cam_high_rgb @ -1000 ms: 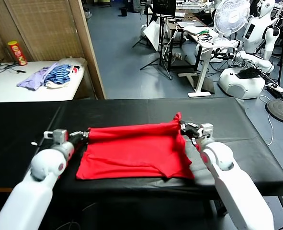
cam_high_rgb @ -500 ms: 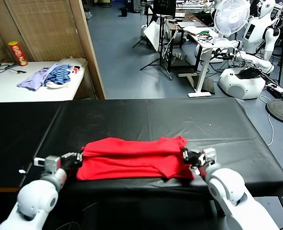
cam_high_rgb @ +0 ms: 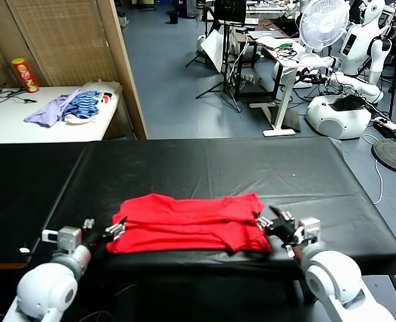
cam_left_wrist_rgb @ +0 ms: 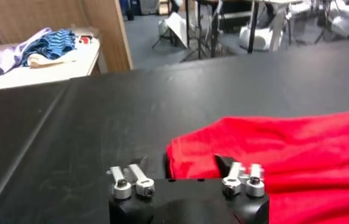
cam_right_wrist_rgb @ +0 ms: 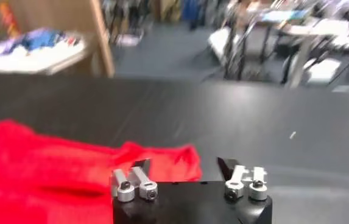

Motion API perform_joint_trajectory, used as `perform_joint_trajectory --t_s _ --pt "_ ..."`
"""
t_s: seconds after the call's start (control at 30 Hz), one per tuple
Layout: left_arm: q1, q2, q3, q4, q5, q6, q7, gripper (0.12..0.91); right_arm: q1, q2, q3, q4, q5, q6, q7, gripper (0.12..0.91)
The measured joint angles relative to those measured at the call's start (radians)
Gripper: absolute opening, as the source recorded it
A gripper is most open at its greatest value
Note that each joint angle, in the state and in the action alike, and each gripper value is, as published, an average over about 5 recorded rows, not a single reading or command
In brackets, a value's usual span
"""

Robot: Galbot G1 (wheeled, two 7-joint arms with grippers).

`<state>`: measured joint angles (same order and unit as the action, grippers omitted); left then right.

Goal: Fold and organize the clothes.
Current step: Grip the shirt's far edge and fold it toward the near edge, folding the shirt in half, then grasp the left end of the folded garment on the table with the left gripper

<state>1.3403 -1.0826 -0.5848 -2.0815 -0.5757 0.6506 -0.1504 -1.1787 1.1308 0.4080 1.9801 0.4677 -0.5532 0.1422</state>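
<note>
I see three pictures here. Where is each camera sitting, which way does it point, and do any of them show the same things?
Head view: on the robot's head, looking forward and down at the black-covered table and the folded bright red cotton T-shirt; both arms show, with the left gripper and right gripper open.
Left wrist view: behind the left gripper, facing the shirt's edge.
Right wrist view: behind the right gripper, facing the shirt's other end.
All three share the shirt and table.

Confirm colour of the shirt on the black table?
Bright red, plain on the side showing; the T-shirt reads best in the head view, folded on the table.
</note>
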Motion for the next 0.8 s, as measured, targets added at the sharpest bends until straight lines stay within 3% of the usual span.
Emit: perform_joint_trajectory --t_s 0.13,0.3,0.43,0.53,0.63,0.8 --pt "-0.085 -0.024 0.032 0.085 -0.064 0.003 -0.007 0.798 0.062 0.035 -0.037 -0.098 -0.015 0.001 0.000 0.798" --pt "-0.151 -0.038 0.057 0.181 -0.104 0.011 0.009 0.798 0.112 0.071 -0.071 -0.187 -0.017 0.002 -0.002 0.791" --pt "-0.171 -0.037 0.063 0.232 -0.109 0.013 0.034 0.770 0.134 0.092 -0.085 -0.230 -0.023 0.007 -0.004 0.709" --pt "-0.179 -0.036 0.064 0.257 -0.115 0.011 0.047 0.652 0.139 0.107 -0.088 -0.250 -0.033 0.015 -0.004 0.581" --pt "-0.179 -0.038 0.061 0.264 -0.139 0.005 0.052 0.484 0.135 0.122 -0.091 -0.260 -0.049 0.032 0.004 0.420" --pt "-0.163 -0.051 0.063 0.253 -0.081 -0.046 0.047 0.212 0.117 0.149 -0.107 -0.265 -0.094 0.096 0.064 0.175"
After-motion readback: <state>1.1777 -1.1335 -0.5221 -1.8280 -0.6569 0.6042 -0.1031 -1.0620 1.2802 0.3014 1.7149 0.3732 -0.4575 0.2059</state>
